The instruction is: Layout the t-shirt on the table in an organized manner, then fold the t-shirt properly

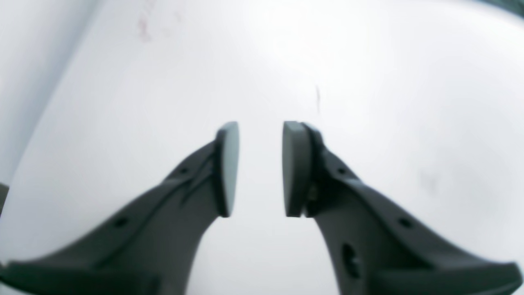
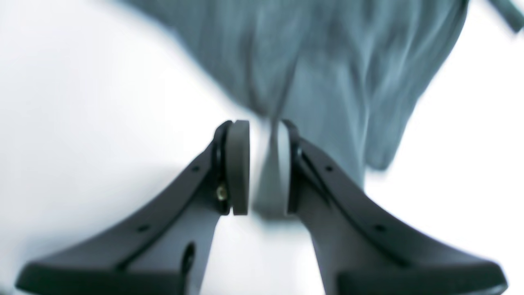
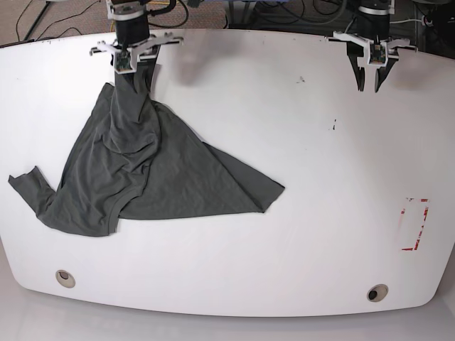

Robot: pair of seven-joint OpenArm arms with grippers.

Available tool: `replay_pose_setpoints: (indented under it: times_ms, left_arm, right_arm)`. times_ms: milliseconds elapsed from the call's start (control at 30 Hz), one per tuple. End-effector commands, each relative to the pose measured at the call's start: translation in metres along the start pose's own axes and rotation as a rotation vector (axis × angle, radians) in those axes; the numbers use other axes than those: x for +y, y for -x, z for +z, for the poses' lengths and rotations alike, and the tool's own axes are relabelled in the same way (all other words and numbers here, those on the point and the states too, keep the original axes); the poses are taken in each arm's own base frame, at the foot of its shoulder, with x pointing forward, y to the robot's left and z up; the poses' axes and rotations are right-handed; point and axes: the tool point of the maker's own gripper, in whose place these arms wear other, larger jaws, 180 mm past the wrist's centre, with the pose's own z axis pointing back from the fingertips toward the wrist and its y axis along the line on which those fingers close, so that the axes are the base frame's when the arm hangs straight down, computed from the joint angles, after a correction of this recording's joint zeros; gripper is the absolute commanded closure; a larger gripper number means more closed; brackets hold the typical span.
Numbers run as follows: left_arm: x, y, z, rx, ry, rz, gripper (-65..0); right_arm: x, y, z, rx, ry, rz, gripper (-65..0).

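Observation:
The dark grey t-shirt (image 3: 156,170) lies rumpled on the left half of the white table (image 3: 284,142), one part pulled up in a peak toward the far edge. My right gripper (image 3: 130,71) hovers empty above that peak. In the right wrist view its jaws (image 2: 264,127) are partly open with nothing between them, the t-shirt (image 2: 327,61) lying beyond. My left gripper (image 3: 371,87) hovers over bare table near the far right edge. Seen from the left wrist, the gripper (image 1: 260,127) is open with nothing between its pads, only white table (image 1: 368,82) beyond.
A red-and-white marking (image 3: 414,225) sits near the right edge. Two round grommet holes (image 3: 65,278) (image 3: 377,292) lie along the near edge. Small dark specks (image 3: 334,126) dot the table's right half. Cables run behind the far edge.

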Motion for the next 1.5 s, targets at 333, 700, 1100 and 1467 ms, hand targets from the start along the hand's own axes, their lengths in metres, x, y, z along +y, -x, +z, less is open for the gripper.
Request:
replay_pose_setpoints:
  times_ms: [333,700,1100,1467]
  left_arm:
    - [0.000,-0.042,-0.027,-0.148,-0.059,0.058,-32.9]
    - [-0.009,-0.070,-0.050,-0.227,-0.041,0.080,-36.5]
    - [-0.008,-0.068,-0.060,-0.185,-0.044,0.088,-36.4]
    - [-0.008,-0.067,-0.061,-0.181,-0.044,0.085,-36.4]
  right_arm:
    - [-0.008,-0.060,-0.074,-0.012,0.018,0.006,-33.3]
    - [-0.024,-0.055,-0.109,0.101,0.028,0.038,-35.4]
    - [-0.025,-0.014,-0.113,0.209,0.022,0.024,-35.5]
    - [-0.015,0.002,-0.116,0.252,-0.035,0.036,-35.5]
